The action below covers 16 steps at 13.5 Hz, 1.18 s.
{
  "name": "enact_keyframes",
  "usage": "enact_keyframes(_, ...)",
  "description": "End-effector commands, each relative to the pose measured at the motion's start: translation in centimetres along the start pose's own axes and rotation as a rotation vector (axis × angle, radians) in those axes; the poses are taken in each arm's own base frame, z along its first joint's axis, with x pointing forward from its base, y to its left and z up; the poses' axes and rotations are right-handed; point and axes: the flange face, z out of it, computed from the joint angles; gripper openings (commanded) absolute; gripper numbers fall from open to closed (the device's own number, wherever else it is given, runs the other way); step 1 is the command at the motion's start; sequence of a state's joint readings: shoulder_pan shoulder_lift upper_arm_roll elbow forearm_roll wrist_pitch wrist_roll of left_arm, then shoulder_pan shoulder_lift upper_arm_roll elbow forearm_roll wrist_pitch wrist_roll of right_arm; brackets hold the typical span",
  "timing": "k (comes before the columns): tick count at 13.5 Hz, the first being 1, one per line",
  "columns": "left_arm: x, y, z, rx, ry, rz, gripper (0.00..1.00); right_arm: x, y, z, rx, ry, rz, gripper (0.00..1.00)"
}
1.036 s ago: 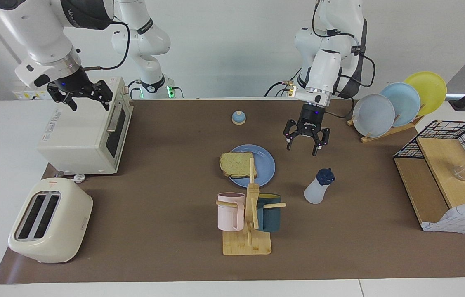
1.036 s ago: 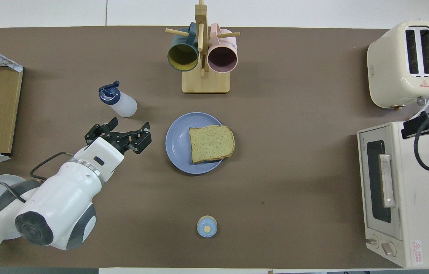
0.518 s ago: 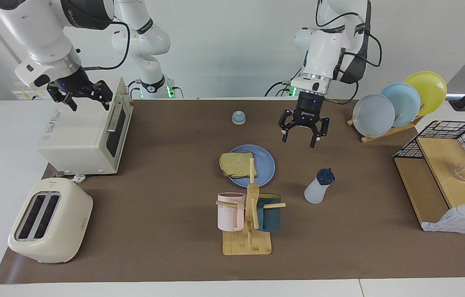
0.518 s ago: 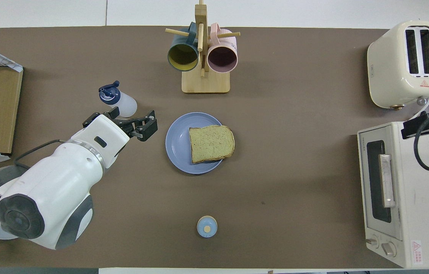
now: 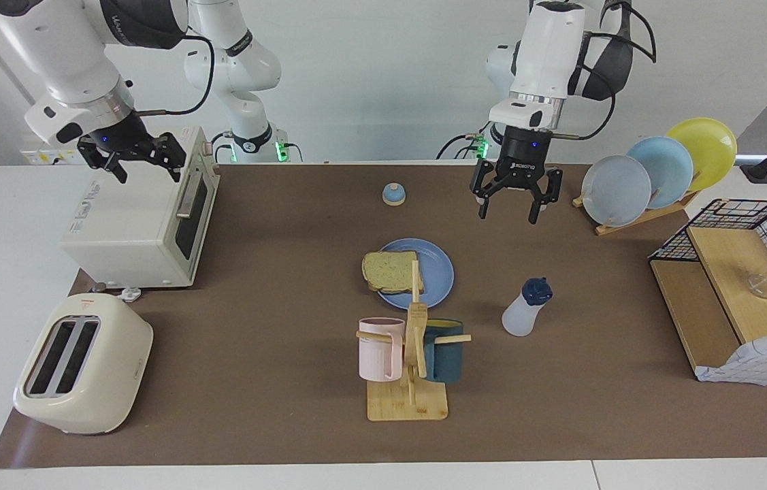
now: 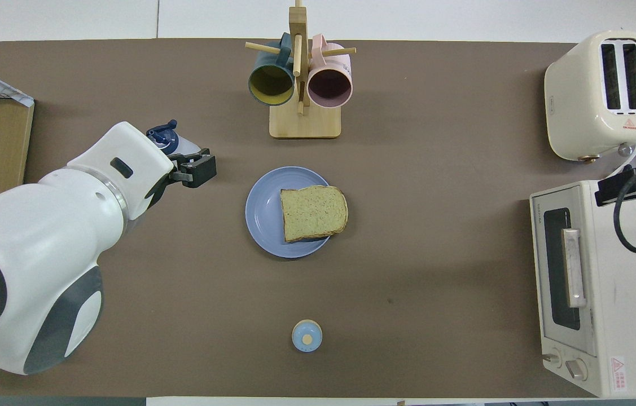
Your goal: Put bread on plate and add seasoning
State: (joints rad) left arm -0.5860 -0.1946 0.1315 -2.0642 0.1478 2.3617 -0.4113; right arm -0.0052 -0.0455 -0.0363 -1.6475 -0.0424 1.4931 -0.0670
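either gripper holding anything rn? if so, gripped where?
Nothing held. Left gripper hangs open and empty above the table; the seasoning bottle stands untouched. Right gripper waits open over the toaster oven.

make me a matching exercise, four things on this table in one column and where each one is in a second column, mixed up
Things:
1. bread
2. seasoning bottle
3. pink mug
4. right gripper

Places:
A. hanging on the wooden mug tree
B. over the toaster oven
C. lying on the blue plate
D. standing on the mat, beside the plate toward the left arm's end

Pairs: 1-C, 2-D, 3-A, 4-B
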Motion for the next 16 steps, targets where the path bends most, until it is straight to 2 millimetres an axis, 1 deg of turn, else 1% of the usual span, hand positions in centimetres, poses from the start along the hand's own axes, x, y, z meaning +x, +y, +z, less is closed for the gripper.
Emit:
enact_keyframes(1, 1.3, -0.5, -2.4, 0.030, -0.085, -0.022, 1.00, -0.4, 0.2, 0.1, 0.020, 0.001, -0.024, 1.00)
enact_keyframes(2, 1.4, -0.8, -2.8, 0.044, -0.113, -0.027, 1.00, -0.4, 0.2, 0.1, 0.020, 0.001, -0.024, 1.00)
enact_keyframes(5, 2.2, -3.0, -4.6, 0.081, -0.177, -0.032, 1.00, -0.4, 0.2, 0.1, 0.020, 0.001, -0.024, 1.00)
enact_keyframes(7, 2.9, -5.8, -5.7, 0.077, -0.222, -0.010, 1.00, -0.4, 0.2, 0.1, 0.021, 0.001, -0.022, 1.00)
enact_keyframes(9, 3.5, -9.1, -7.1, 0.086, -0.268, 0.024, 1.00, -0.4, 0.2, 0.1, 0.020, 0.001, -0.024, 1.00)
enact_keyframes(11, 3.6, -12.3, -7.8, 0.075, -0.308, 0.040, 1.00, -0.4, 0.2, 0.1, 0.021, 0.001, -0.022, 1.00)
enact_keyframes(12, 3.5, -14.3, -7.9, 0.081, -0.331, 0.052, 1.00, -0.4, 0.2, 0.1, 0.021, 0.001, -0.022, 1.00)
enact_keyframes(14, 3.1, -17.7, -8.1, 0.081, -0.369, 0.087, 1.00, -0.4, 0.2, 0.1, 0.020, 0.001, -0.024, 1.00)
enact_keyframes(15, 2.9, -18.8, -8.3, 0.082, -0.384, 0.094, 1.00, -0.4, 0.2, 0.1, 0.021, 0.001, -0.022, 1.00)
enact_keyframes(16, 2.4, -19.9, -8.9, 0.083, -0.389, 0.085, 1.00, -0.4, 0.2, 0.1, 0.021, 0.001, -0.022, 1.00)
